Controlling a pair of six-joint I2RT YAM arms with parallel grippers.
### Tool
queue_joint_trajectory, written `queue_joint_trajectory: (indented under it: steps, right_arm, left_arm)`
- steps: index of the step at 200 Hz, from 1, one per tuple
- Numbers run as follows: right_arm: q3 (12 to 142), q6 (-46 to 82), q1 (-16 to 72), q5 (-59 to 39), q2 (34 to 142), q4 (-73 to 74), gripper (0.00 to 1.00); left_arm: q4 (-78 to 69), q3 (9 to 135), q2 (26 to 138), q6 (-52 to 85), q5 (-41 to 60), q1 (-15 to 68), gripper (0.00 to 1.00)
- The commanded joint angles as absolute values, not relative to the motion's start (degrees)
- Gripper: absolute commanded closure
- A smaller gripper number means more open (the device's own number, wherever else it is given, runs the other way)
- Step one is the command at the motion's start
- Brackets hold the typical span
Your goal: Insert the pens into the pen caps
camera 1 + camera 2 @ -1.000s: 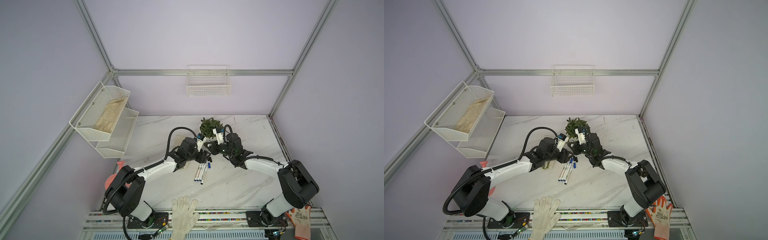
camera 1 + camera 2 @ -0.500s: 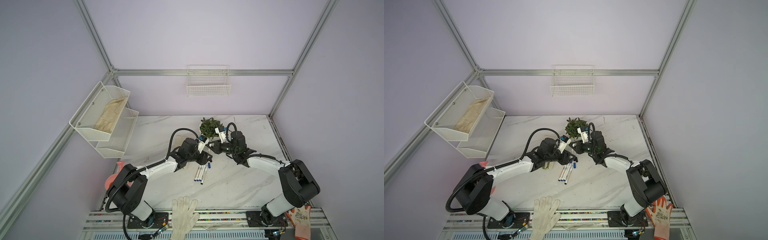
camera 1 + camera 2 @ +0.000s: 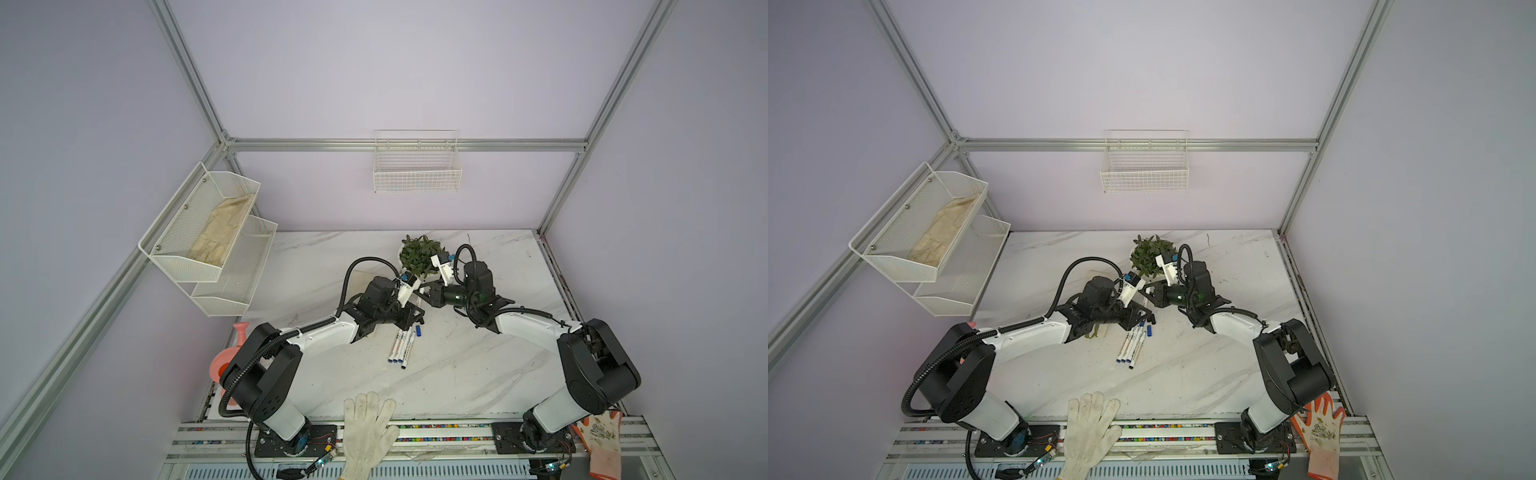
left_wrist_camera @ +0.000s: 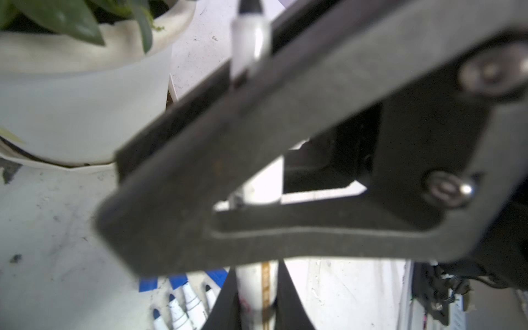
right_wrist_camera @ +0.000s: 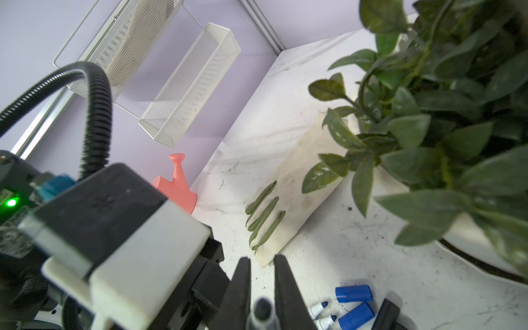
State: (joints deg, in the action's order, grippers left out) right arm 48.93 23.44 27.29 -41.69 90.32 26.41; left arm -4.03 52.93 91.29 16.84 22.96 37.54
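Both top views: L pincer [image 3: 417, 314] & R pincer [image 3: 423, 289] meet mid-bench [image 3: 478, 374] near plant [image 3: 419, 253]. Loose pens [image 3: 401, 347] lie just beside them w/ blue cap [image 3: 418, 331].

L wrist: L pincer clamped on white pen [image 4: 257, 300]; barrel runs behind R finger [image 4: 285, 128].

R wrist: R pincer clamped on same pen, dark tip poking out. Blue caps [image 5: 354, 293] & black cap [image 5: 385, 314] on bench.
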Motion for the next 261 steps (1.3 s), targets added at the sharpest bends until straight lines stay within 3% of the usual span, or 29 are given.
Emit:
queue_joint_trajectory:
  steps: [1, 18, 51, 85, 108, 170, 206, 261]
  right_arm:
    - [47.84, 23.89, 26.76, -42.49, 89.34, 28.28, 1.00]
    - [47.26, 24.56, 26.16, -41.79, 89.12, 28.29, 1.00]
    - [44.58, 25.15, 24.92, -36.10, 87.59, 27.80, 1.00]
    - [42.91, 23.25, 25.02, -25.26, 85.66, 22.64, 0.54]
    - [41.48, 23.14, 25.18, -19.57, 84.52, 21.03, 0.44]
    - [47.20, 21.18, 29.98, -8.30, 91.06, 12.33, 0.50]
    - [52.69, 14.53, 37.20, -0.17, 97.55, 3.14, 0.53]
    - [55.36, 14.98, 38.85, 4.22, 100.67, 1.85, 0.62]
  left_arm:
    - [-6.42, 55.51, 90.62, 17.71, 24.94, 37.18, 0.92]
    - [-5.88, 55.01, 90.03, 17.99, 24.15, 37.02, 1.00]
    - [-7.36, 50.82, 87.02, 20.75, 19.01, 34.90, 1.00]
    - [-3.54, 48.57, 85.56, 19.52, 9.58, 34.80, 1.00]
    - [-2.02, 46.94, 84.88, 19.87, 6.72, 34.80, 1.00]
    - [1.67, 43.32, 81.90, 23.01, -4.13, 34.80, 1.00]
    - [2.03, 41.91, 81.61, 23.81, -4.79, 34.80, 1.00]
    - [1.73, 42.23, 81.49, 22.81, -4.57, 34.81, 1.00]
